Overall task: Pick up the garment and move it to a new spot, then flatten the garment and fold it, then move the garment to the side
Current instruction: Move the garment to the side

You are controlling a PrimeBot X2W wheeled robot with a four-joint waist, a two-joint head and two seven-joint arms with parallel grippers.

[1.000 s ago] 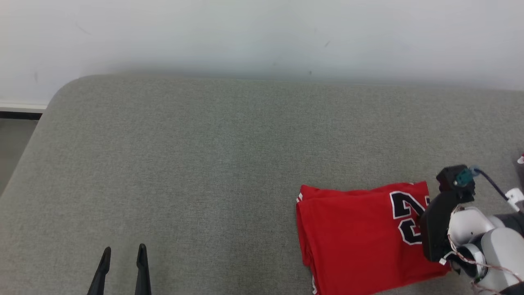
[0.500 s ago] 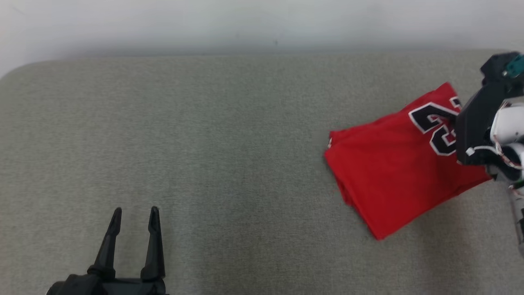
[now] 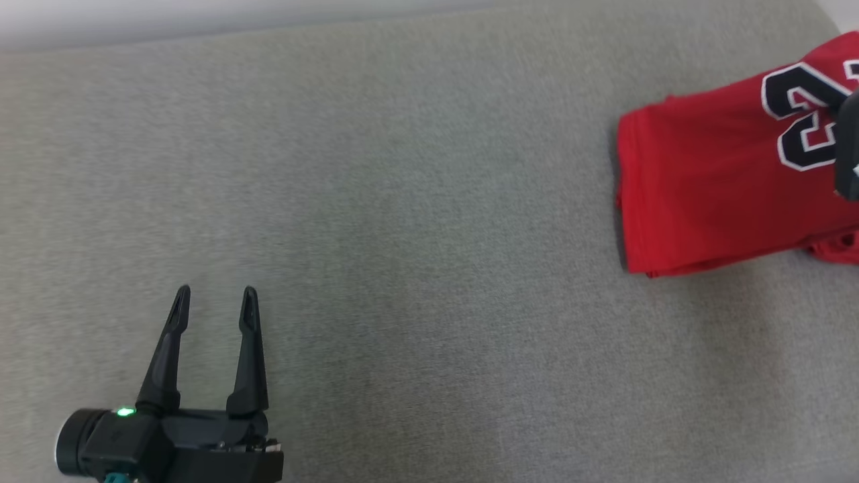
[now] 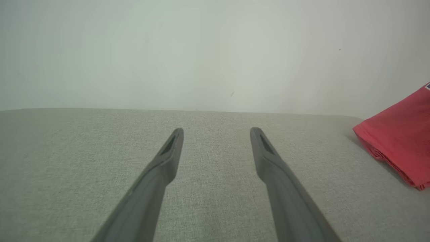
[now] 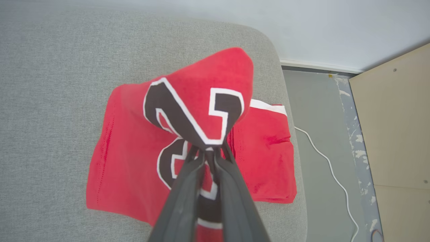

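Red garment (image 3: 711, 181), folded, black numeral w/ white outline on top, held up above grey woven cushion (image 3: 402, 201). In head view: at far right, upper part of frame, cut off by right edge; folded edge facing left, layers stacked along it. In right wrist view: hangs above cushion's end near rounded corner, another folded red garment lying close to the edge above the floor (image 5: 315, 101).

R gripper (image 5: 210, 153): clenched on garment, fingers nearly together, pinching top layer right at the numeral. Pinched cloth raised in a peak beyond the fingertips; rest of garment hanging above cushion. Dark part of R gripper overlapping garment at right edge of head view.

L gripper (image 3: 215, 292): released, fingers spread, nothing between them. Lower left of head view, over bare cushion, well apart from garment. Small green light on its body. In left wrist view: garment's corner at far right, cushion beneath the fingers, pale wall (image 4: 201, 50) behind.

Also in right wrist view: white cable (image 5: 322, 158) on floor beside cushion, light wood panel (image 5: 393, 117) at right, white baseboard along wall.
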